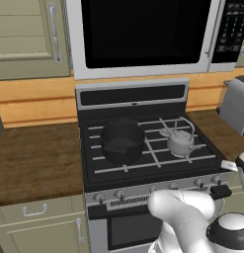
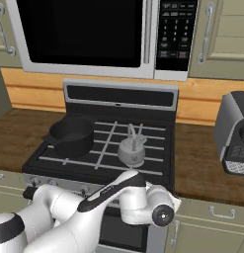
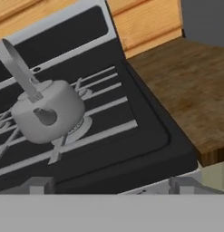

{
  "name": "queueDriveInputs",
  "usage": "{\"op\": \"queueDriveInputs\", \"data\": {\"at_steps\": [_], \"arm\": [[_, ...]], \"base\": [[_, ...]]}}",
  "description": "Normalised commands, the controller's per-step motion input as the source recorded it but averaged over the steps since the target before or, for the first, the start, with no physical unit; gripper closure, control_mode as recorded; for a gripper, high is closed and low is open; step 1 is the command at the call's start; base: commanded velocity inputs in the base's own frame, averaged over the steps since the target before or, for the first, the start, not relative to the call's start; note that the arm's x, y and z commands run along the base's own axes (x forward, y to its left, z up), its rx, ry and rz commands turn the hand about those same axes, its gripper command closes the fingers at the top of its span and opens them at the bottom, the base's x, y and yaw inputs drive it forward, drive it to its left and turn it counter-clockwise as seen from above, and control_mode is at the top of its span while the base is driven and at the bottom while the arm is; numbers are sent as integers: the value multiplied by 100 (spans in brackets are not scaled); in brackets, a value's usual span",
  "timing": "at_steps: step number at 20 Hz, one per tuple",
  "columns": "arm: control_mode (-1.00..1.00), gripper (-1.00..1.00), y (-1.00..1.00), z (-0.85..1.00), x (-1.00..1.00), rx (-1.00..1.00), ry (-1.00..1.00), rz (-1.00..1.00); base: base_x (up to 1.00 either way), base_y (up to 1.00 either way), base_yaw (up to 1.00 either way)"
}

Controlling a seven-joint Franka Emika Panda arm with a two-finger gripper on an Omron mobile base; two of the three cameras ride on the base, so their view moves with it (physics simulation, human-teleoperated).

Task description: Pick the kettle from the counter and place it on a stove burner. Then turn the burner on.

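A: Gripper (image 3: 109, 188) – your fingers stand wide apart, nothing between them. In the hand view the two light grey tips poke up at the bottom edge, right over the front lip of the stove (image 3: 145, 149).

B: And the kettle?

A: The kettle (image 3: 47, 113) is already on the stove, sitting on the front right burner grate (image 1: 190, 153), upright, wire handle arched over it. It's off the counter (image 2: 202, 163), so the placing looks done to me.

B: So which way from you?

A: Ahead of your fingers and to the left in the hand view, apart from them, no contact. But you likely don't want it now. What's left is the burner, I'd judge, and that turns on the knobs (image 1: 155, 189).

B: Where are they?

A: Row along the stove's front panel, below the grates. In the left base view the hand sits low at the stove's front right corner, near the right end of that row. Hand camera looks over the top, so I can't tell how your tips line up with any knob.

B: Anything in the way?

A: Black pot (image 1: 122, 142) is on the left burner, well apart from your hand. Not a concern.
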Motion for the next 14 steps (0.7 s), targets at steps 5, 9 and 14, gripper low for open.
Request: {"op": "queueDriveInputs", "data": {"at_steps": [5, 9, 14], "arm": [[-100, -100, -20, -35, -3, -7, -1, 11], [-100, -100, -19, -46, -23, -4, -11, 13], [-100, -100, -8, -20, -27, -2, -11, 18]], "base": [[0, 0, 0], [0, 0, 0], [0, 0, 0]]}}
